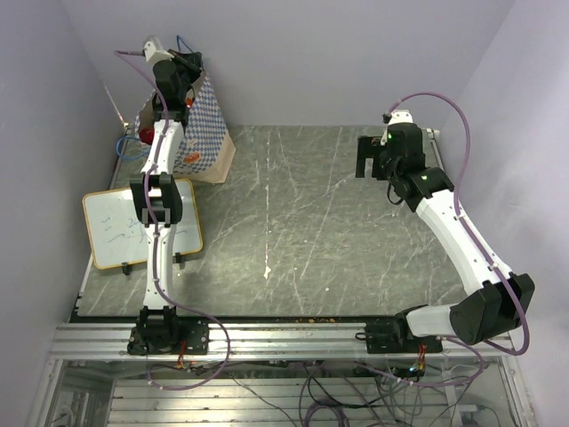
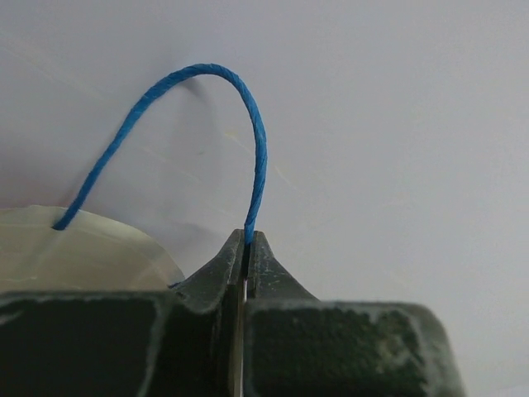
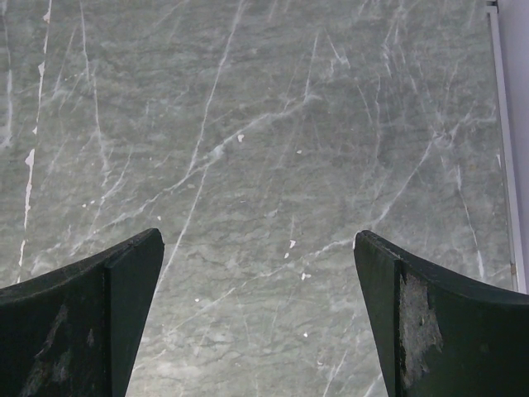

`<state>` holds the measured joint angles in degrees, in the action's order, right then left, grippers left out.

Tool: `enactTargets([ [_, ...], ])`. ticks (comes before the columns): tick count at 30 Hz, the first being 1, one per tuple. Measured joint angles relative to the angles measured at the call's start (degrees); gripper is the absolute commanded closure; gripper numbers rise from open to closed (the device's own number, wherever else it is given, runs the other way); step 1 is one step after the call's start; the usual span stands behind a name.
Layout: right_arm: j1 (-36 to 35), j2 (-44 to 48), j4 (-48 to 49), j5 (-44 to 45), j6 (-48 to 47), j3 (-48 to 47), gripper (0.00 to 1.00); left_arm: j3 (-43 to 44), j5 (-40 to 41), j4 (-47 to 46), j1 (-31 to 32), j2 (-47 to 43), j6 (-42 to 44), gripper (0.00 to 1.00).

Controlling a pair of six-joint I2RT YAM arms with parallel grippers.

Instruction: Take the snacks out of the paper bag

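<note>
The paper bag (image 1: 209, 133) is stood at the far left corner of the bench (image 1: 311, 222), long axis roughly upright. Its blue cord handle (image 2: 207, 70) is pinched between the pressed-together fingers of the left end effector (image 2: 249, 241), held just above the bag's top. The right end effector (image 3: 257, 240) is spread and empty over bare bench at the far right, with the bag well apart to its left. A red snack can be made out inside the bag's open top. The left arm is nearer but occupied, so a long leftward reach is called for from the right arm.
</note>
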<state>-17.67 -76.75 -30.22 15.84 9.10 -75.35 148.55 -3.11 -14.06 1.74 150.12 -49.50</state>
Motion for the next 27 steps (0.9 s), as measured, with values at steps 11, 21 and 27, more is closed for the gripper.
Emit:
enactTargets([
  [11, 0.0, 0.7, 0.4, -1.6, 1.4, 0.1, 0.0, -11.4, -5.1, 1.1, 3.7, -8.6, 0.6, 0.93],
  [21, 0.0, 3.7, 0.3, -2.8, 3.0, 2.1, 0.0, -19.2, -9.7, 3.2, 13.0, -15.0, 0.1, 0.93],
  [27, 0.0, 3.8, -0.5, -2.2, 4.6, 2.1, 0.0, -28.1, -12.4, 5.8, 20.7, -20.4, -0.2, 0.93],
])
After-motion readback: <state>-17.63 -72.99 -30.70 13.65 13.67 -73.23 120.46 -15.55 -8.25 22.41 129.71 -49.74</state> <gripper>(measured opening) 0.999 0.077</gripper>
